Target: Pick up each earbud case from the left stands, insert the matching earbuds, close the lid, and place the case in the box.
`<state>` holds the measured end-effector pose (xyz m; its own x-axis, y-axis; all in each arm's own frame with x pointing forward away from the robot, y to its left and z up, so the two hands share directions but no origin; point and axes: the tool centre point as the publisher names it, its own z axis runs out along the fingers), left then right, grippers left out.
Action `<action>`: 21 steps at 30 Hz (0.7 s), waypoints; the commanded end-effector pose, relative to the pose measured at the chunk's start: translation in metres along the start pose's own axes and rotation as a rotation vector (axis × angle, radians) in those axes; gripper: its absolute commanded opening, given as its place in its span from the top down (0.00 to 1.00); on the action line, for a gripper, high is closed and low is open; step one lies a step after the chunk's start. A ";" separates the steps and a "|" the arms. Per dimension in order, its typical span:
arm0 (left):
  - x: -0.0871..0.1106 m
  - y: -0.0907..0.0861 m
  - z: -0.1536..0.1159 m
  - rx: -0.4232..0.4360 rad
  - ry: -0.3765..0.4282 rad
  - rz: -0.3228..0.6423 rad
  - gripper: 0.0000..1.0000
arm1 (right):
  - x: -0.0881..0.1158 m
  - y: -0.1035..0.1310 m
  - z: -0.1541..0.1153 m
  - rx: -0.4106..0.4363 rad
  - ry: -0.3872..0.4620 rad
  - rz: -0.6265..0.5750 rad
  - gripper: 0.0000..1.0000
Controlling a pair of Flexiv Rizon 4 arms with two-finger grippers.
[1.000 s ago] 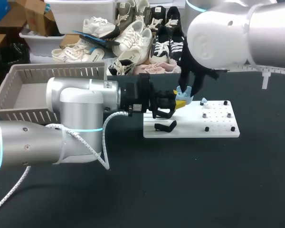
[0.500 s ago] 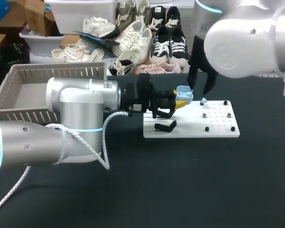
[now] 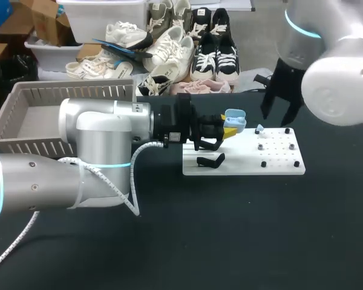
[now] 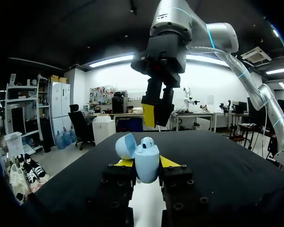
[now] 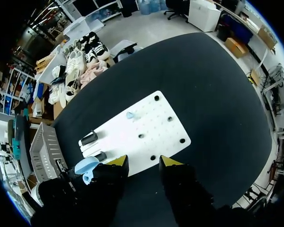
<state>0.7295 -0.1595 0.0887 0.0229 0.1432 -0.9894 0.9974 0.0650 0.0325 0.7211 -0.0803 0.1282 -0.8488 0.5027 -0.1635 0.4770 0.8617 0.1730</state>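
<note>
Left hand (image 3: 231, 128) is clamping the pale-blue earbud case (image 3: 234, 118) between its two yellow-tipped fingers, holding it above the left half of the white pegboard (image 3: 278, 166), which is lying flat on the dark worktop (image 3: 230, 229). In the left wrist view the earbud case (image 4: 146, 163) is sitting upright between the left hand's fingertips (image 4: 168, 161), one touching each side; its lid (image 4: 126, 145) is standing open and tilted to one side, and a rounded earbud (image 4: 148, 140) is showing at the case's mouth. Right hand (image 3: 281, 110) is hovering over the far edge of the pegboard, beyond the case and well apart from it, fingers pointing down, spread wide and holding nothing. From the right wrist view the right hand (image 5: 144, 163) is hanging above the pegboard (image 5: 151, 127), with the case (image 5: 86, 168) lying beside one of its fingers, not between them. A loose blue earbud (image 5: 130, 115) is resting on the pegboard ahead of that hand. A black stand (image 3: 210, 161) is sitting on the pegboard just beneath the held case. The grey basket (image 3: 24, 96) is standing behind the left arm, at the worktop's far left.
</note>
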 end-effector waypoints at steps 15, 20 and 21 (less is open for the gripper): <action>0.000 -0.001 0.000 -0.004 -0.001 0.001 1.00 | -0.030 0.000 0.053 -0.085 -0.045 -0.197 0.57; 0.000 -0.001 0.000 -0.004 -0.001 0.001 1.00 | -0.031 0.005 0.059 -0.098 -0.052 -0.251 0.63; 0.000 -0.001 0.000 -0.004 -0.001 0.001 1.00 | -0.031 0.006 0.060 -0.096 -0.053 -0.250 0.63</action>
<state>0.7295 -0.1595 0.0888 0.0229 0.1432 -0.9894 0.9974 0.0650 0.0325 0.7611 -0.0889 0.0793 -0.9239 0.2779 -0.2630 0.2249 0.9506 0.2141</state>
